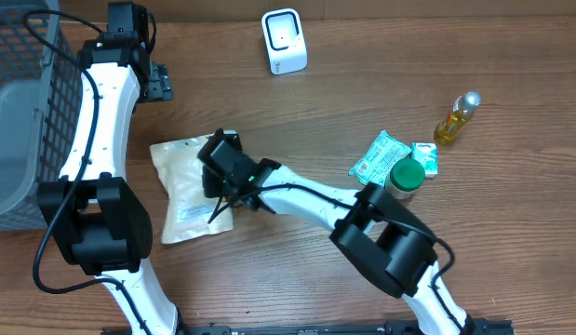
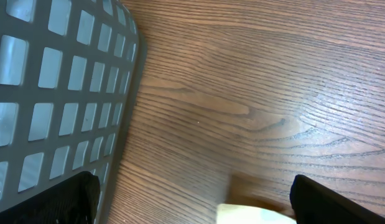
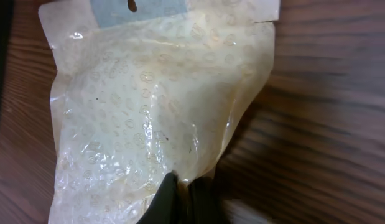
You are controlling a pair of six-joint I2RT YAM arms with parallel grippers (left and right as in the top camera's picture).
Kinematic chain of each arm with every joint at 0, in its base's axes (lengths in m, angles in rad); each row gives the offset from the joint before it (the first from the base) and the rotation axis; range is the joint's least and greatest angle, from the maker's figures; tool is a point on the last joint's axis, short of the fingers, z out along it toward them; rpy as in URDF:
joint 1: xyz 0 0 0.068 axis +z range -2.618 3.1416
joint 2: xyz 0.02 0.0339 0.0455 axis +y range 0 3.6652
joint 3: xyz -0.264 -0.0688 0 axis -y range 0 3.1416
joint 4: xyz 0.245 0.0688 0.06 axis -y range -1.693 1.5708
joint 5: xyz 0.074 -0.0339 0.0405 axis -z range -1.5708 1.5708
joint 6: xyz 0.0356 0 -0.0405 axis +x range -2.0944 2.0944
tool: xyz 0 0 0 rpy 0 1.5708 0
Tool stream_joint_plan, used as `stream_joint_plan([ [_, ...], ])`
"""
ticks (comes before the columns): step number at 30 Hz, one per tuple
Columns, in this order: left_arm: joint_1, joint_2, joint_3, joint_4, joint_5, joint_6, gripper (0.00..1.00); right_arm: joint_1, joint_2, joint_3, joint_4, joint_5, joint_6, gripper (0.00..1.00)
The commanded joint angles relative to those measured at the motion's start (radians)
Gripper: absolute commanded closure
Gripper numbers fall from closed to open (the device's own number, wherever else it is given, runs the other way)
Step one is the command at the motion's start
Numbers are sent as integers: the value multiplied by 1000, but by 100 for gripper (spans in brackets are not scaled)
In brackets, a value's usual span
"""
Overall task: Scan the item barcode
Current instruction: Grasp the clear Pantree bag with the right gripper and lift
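**Overhead.** A cream pouch (image 1: 180, 191) lies flat on the table (image 1: 297, 279), left of centre and well apart from the white scanner (image 1: 284, 41) at the far edge. The right gripper (image 1: 218, 172) reaches across and sits on the pouch's right edge. An edge hold makes sense, since a flat, limp bag offers nothing else to pinch. There is a white label (image 1: 190, 212) on the near half of the pouch. Its print is too small to read, but the barcode is likely there. The left gripper (image 1: 159, 84) is parked beside the grey basket (image 1: 18, 121), out of the working arm's way. Off to the right, untouched, are a yellow bottle (image 1: 457, 117), a green packet (image 1: 381, 156) and a green-lidded jar (image 1: 406, 177). The packet's print is not legible.

**Left wrist.** The view shows the basket's grid wall and bare wood. The fingers (image 2: 68, 199) sit at the two lower corners, wide apart with nothing between them. A pale sliver at the bottom edge may be a corner of the pouch, but I cannot say.

**Right wrist.** The pouch fills the view. It is crinkled translucent film with a faint repeated pattern and a grey header strip (image 3: 136, 9) with a hang hole at the top. The fingertips (image 3: 173, 196) are pressed together at the lower edge, with film pinched between them. No brand or text is readable. My read is that this is the pick-up step. The pouch is not yet lifted, and the label is not yet turned to the scanner.
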Motion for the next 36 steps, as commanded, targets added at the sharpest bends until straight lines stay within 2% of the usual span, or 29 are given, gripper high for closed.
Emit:
stream_joint_plan([
  [1,-6,-5,9,1,-12,-10,0,-42,-124,-2,-48,24,-149,96],
  [6,-6,-5,9,1,-12,-10,1,-73,-188,-1,-190,113,-190,96],
  [13,-6,-5,9,1,-12,-10,0,-80,-198,-2,-260,130,-370,96],
  [18,-6,-5,9,1,-12,-10,0,-80,-198,-2,-300,331,-430,96],
  [21,-6,-5,9,1,-12,-10,1,-80,-198,-2,-326,367,-492,96],
  [24,-6,-5,9,1,-12,-10,0,-80,-198,-2,-351,398,-512,96],
  [29,-6,-5,9,1,-12,-10,0,-80,-198,-2,-376,577,-544,96],
  [33,-6,-5,9,1,-12,-10,1,-81,-198,-2,-412,590,-560,96],
  [36,-6,-5,9,1,-12,-10,0,-84,-198,-2,-442,578,-560,83],
])
